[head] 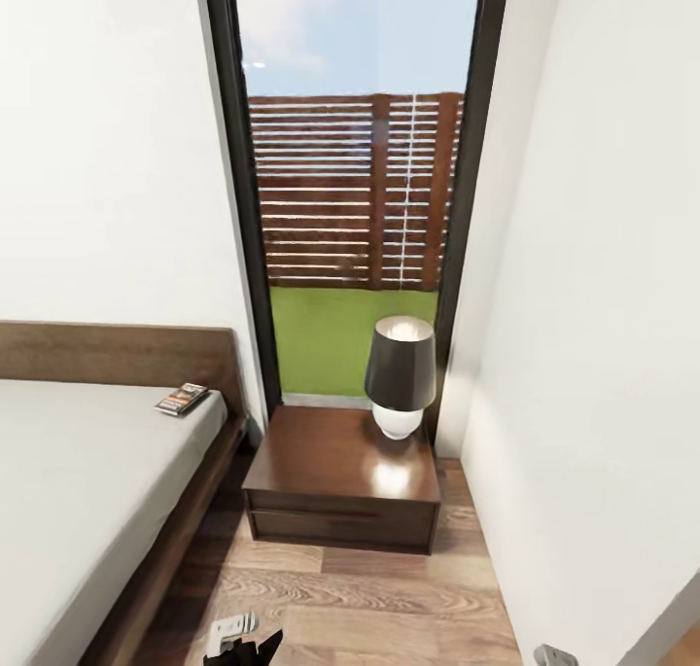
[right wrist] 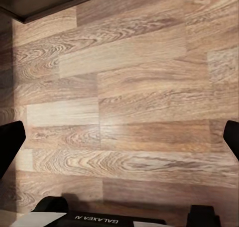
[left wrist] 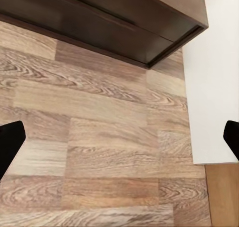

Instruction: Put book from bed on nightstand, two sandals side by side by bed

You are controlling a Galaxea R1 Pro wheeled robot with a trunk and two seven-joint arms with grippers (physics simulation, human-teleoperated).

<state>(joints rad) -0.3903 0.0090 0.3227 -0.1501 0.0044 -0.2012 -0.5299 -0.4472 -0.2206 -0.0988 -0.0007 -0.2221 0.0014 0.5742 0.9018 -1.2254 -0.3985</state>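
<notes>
The book (head: 182, 399) lies flat on the pale mattress of the bed (head: 68, 491), close to the dark headboard. Right of the bed stands a nightstand (head: 340, 472), its front also in the left wrist view (left wrist: 124, 23). My left gripper (left wrist: 119, 142) hangs open over bare plank floor in front of that nightstand, with nothing between its fingers (left wrist: 10, 142). Over the floor too, my right gripper (right wrist: 119, 142) is open and holds nothing. The sandals are out of view.
A dark-shaded lamp (head: 401, 374) stands on the nightstand's back right corner. A white wall (head: 603, 403) closes in tightly on the right, and a tall window (head: 355, 190) is behind. A narrow floor strip (head: 224, 540) separates bed and nightstand. My base (right wrist: 94, 219) shows below the right gripper.
</notes>
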